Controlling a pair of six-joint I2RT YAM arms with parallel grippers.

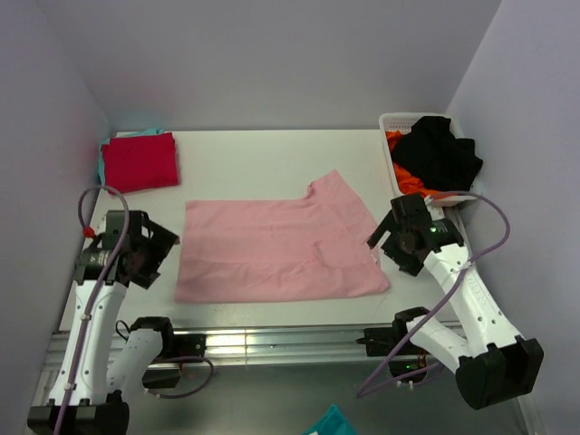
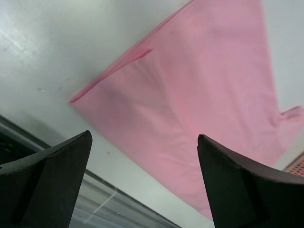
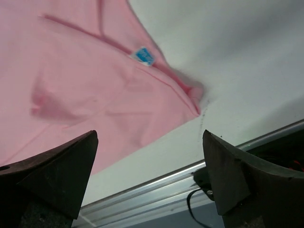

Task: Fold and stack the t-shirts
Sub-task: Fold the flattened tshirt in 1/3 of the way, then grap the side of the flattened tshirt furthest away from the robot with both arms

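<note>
Top external view: our left gripper [image 1: 161,256] and right gripper [image 1: 384,238] stand wide open, empty, beside the soft, limp pink t-shirt [image 1: 272,249]; we should pinch its near corners.

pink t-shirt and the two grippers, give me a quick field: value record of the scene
pink t-shirt: lying flat mid-table, one sleeve pointing far right
red t-shirt: folded, far left corner, teal cloth showing beneath
left gripper: open, holding nothing, over the pink shirt's left edge
right gripper: open, holding nothing, over its near right corner
basket: far right, black cloth and orange cloth inside
</note>
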